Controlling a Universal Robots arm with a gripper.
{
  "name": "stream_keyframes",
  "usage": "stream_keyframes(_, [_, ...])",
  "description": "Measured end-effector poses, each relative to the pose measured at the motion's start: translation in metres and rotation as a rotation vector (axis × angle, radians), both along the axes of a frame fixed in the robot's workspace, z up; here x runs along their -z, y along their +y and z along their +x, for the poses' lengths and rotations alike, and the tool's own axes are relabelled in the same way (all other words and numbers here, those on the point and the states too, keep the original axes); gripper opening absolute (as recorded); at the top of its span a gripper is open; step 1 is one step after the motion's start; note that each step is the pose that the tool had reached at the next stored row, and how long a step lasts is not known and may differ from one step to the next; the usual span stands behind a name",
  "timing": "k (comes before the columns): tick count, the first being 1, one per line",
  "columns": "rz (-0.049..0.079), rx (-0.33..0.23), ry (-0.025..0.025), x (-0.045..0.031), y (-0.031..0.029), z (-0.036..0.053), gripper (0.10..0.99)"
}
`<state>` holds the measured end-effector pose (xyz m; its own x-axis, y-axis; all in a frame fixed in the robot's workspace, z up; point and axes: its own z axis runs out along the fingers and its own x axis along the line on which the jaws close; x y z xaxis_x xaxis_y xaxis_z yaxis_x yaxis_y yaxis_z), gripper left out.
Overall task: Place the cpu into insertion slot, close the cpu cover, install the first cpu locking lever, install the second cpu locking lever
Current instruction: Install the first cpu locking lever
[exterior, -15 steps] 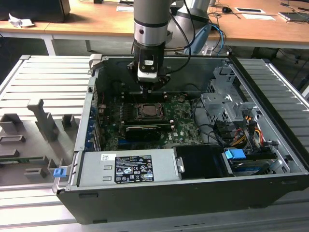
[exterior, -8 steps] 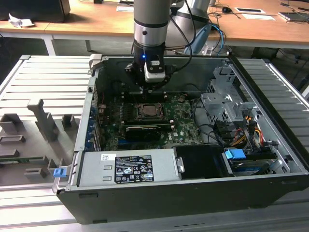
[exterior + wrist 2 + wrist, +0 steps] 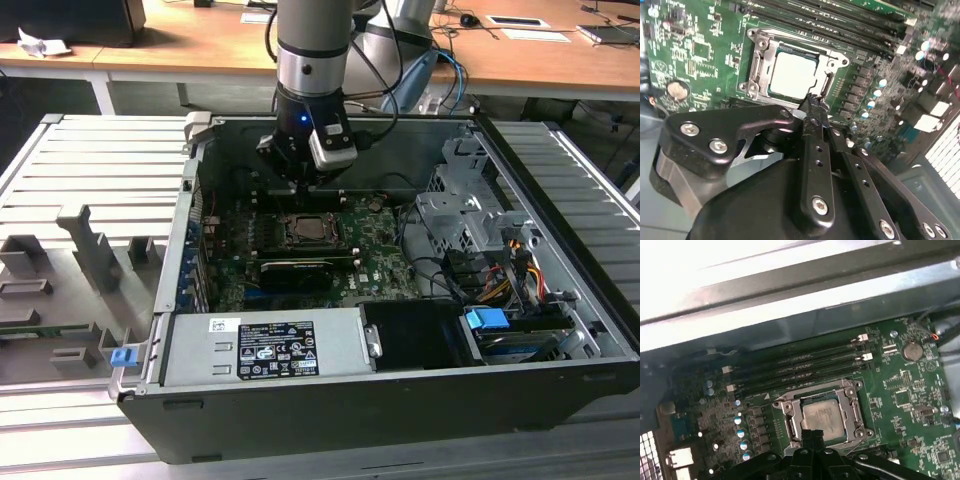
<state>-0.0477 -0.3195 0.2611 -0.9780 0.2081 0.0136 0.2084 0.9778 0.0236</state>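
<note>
Wooden desks [image 3: 200, 45] run across the background. In front of them a ribbed grey bench [image 3: 100, 170] carries an open computer case [image 3: 300, 420] lying on its side. A green motherboard [image 3: 700, 50] covers the case floor.

The robot arm reaches down into the case from its far edge. The hand [image 3: 812, 106] is closed, its two thin fingertips pressed together with nothing visible between them. In both wrist views the tips appear over one edge of the insertion slot [image 3: 840, 62], hovering a few centimetres above it, not touching.

The cpu [image 3: 792, 75] lies flat inside the insertion slot, near the middle of the motherboard, beside the long memory slots [image 3: 800, 362]. The cpu cover [image 3: 760, 65] appears folded down around it as a silvery frame. Whether either locking lever is latched cannot be told.

The likely risk is a slip. The closed tips are narrow, so a push slightly off line could skid onto the chip face or the small parts beside the socket.
</note>
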Motion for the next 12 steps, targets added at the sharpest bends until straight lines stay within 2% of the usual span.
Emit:
stream_keyframes(2, [0.000, -0.027, 0.0000, 0.0001, 0.0000, 0.0000, 0.106])
stream_keyframes(6, [0.000, -0.121, -0.0002, 0.0003, 0.0000, 0.0000, 0.106])
stream_keyframes(8, [-0.001, -0.128, -0.0121, 0.0004, 0.0000, -0.0034, 0.106])
stream_keyframes(9, [-0.001, -0.128, -0.0159, 0.0004, 0.0000, -0.0052, 0.106])
stream_keyframes(10, [-0.001, -0.129, -0.0195, 0.0004, 0.0000, -0.0079, 0.106])
stream_keyframes(12, [0.000, -0.130, -0.0223, 0.0005, 0.0000, -0.0145, 0.106])
